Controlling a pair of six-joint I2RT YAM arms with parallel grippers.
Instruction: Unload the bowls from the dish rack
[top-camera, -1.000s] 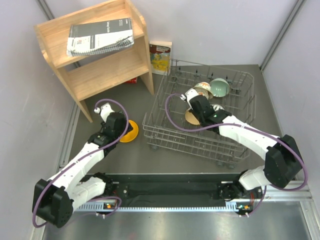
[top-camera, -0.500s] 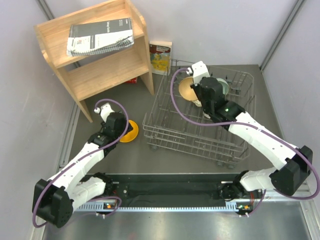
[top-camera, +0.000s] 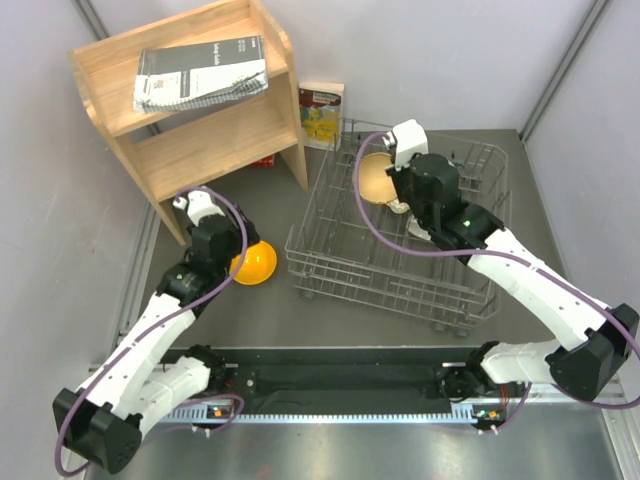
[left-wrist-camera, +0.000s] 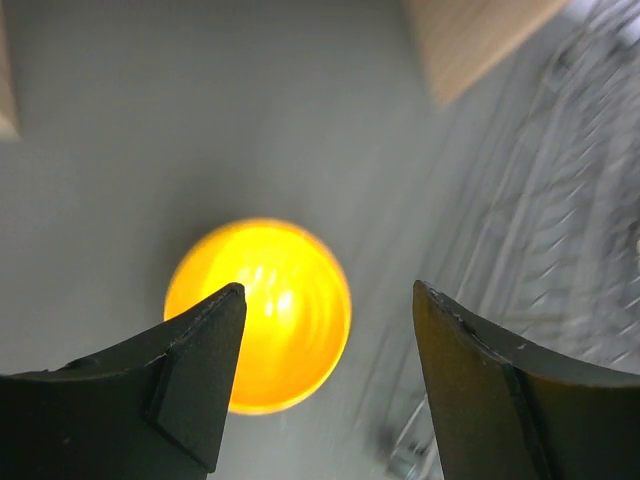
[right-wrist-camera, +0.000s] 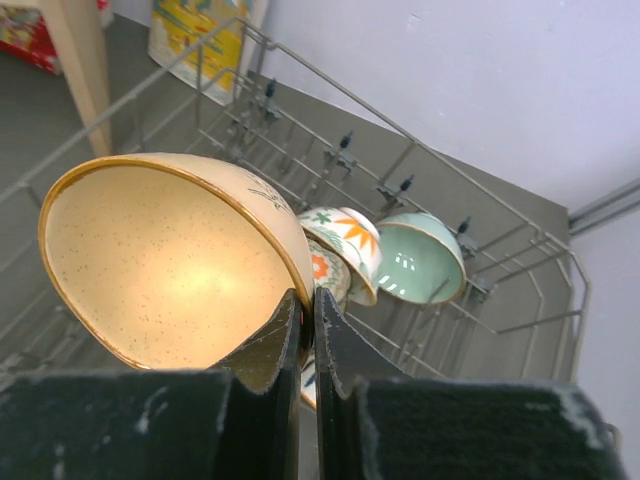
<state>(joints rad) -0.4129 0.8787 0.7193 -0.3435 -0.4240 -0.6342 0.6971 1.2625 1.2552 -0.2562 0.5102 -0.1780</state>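
Colours on the table and in the rack
Orange-yellow bowl (left-wrist-camera: 258, 315), glossy. Tan bowl (right-wrist-camera: 170, 260): pale speckled inside, darker brown rim. Cream bowl (right-wrist-camera: 345, 238), orange and green flowers (pattern partly hidden). Pale teal-green bowl (right-wrist-camera: 420, 262). Rack (top-camera: 330, 262) grey wire. Table (top-camera: 280, 320) dark grey. Shelf (top-camera: 215, 140) light wood.

fingers (right-wrist-camera: 262, 362) pinching tan bowl (right-wrist-camera: 160, 255) rim, dish rack (right-wrist-camera: 250, 110) behind

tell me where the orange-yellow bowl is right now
In the top view the orange-yellow bowl sits on the table at the left, in front of the wooden shelf and just left of the dish rack, under the open left gripper.
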